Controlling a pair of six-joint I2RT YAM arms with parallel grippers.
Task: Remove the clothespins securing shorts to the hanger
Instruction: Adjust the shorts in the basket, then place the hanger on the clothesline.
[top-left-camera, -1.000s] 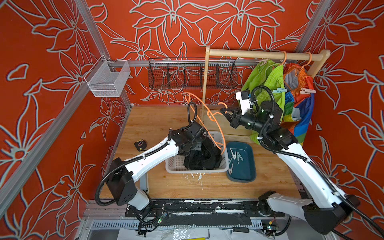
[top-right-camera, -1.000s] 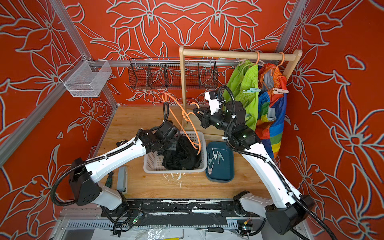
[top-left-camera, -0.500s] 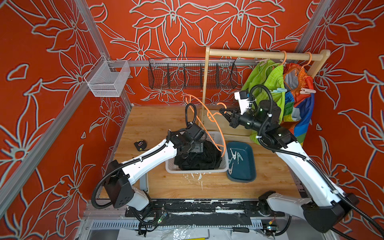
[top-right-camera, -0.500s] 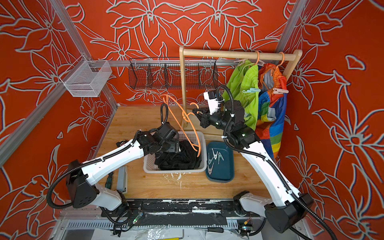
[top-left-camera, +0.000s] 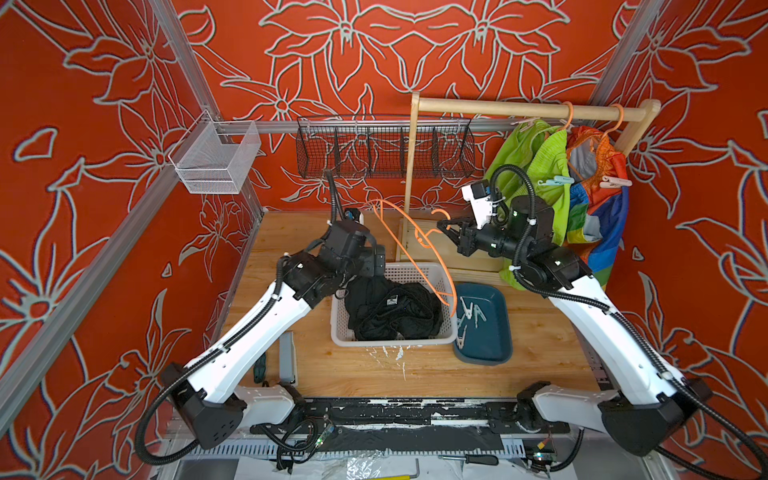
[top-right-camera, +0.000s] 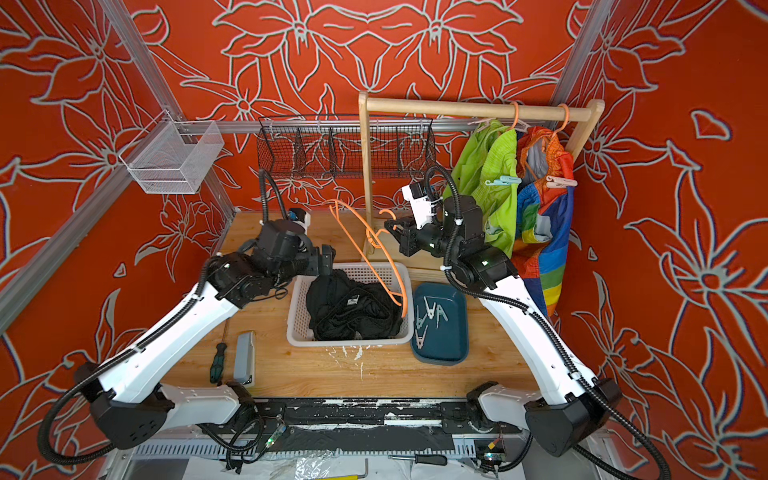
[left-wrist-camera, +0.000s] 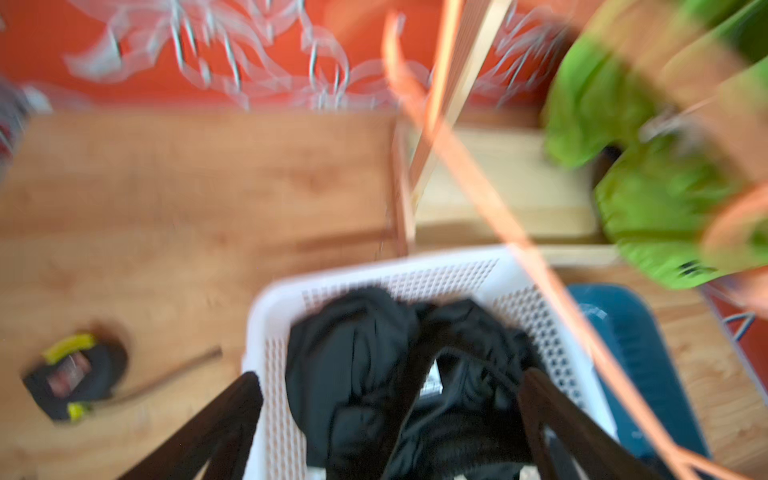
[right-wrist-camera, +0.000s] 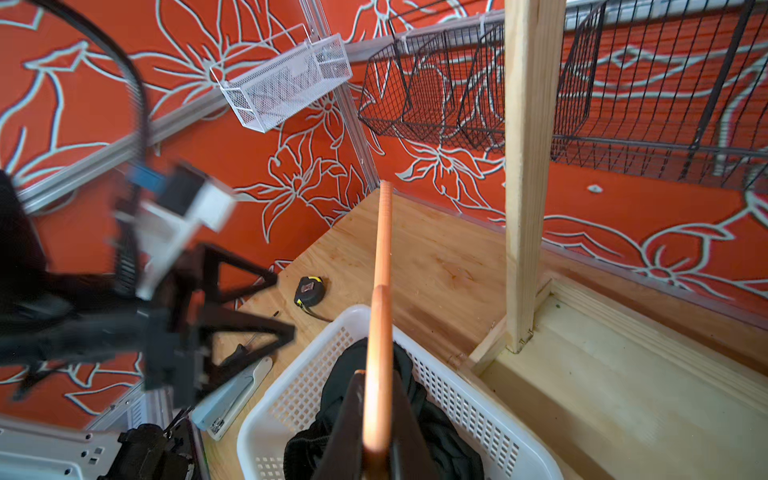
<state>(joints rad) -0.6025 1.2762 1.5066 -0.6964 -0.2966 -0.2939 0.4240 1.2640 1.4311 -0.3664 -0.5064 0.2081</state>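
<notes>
The black shorts (top-left-camera: 395, 309) (top-right-camera: 349, 309) lie crumpled in the white basket (top-left-camera: 395, 343) (left-wrist-camera: 266, 316). My left gripper (top-left-camera: 378, 262) (left-wrist-camera: 390, 376) hovers open over the basket's back-left rim, holding nothing. My right gripper (top-left-camera: 439, 225) (right-wrist-camera: 376, 378) is shut on the bare orange hanger (right-wrist-camera: 382, 332) (top-right-camera: 365, 251), which slants above the basket. Lime green shorts (top-left-camera: 536, 158) hang on the rail with a pale blue clothespin (top-left-camera: 555, 181) (top-right-camera: 503, 180). Rainbow shorts (top-left-camera: 598, 220) hang beside them with a pink clothespin (top-left-camera: 615, 181) (top-right-camera: 561, 181). Several loose clothespins (top-left-camera: 469, 311) lie in the teal tray (top-left-camera: 490, 345).
The wooden rack post (top-left-camera: 409, 166) (right-wrist-camera: 528, 166) stands just behind the basket. A black wire basket (top-left-camera: 384, 147) hangs on the back wall and a white mesh basket (top-left-camera: 216, 160) on the left wall. A tape measure (right-wrist-camera: 309, 289), a stapler (top-right-camera: 244, 357) and a screwdriver (top-right-camera: 217, 365) lie at the left.
My left gripper has opened, let the black shorts drop into the basket, and drawn back up to the left. The right gripper has kept the hanger almost still.
</notes>
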